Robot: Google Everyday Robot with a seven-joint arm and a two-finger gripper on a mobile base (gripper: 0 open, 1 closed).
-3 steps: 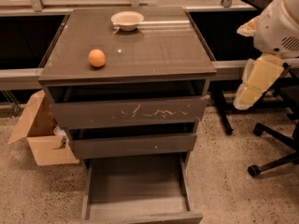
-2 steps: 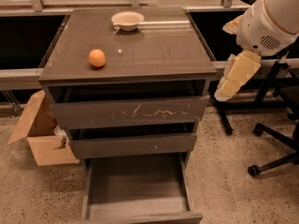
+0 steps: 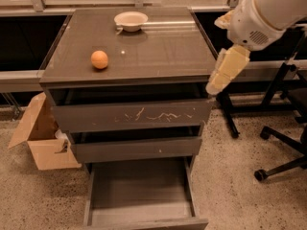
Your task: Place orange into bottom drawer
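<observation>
We are holding our gripper (image 3: 214, 86) just off the right edge of the tabletop (image 3: 163, 51), angling it downward beside the cabinet's upper corner; it is spread wide open. The orange (image 3: 100, 59) is sitting on the tabletop's left side, well apart from the gripper, with a white bowl (image 3: 131, 20) behind it. The bottom drawer (image 3: 139, 190) is standing pulled open below.

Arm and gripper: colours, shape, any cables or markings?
The arm is a fat white rounded shell with a small patch of vent dots. The gripper, beside the front right corner of the cabinet, is cream-yellow, long and blocky. No cables or markings show.
</observation>
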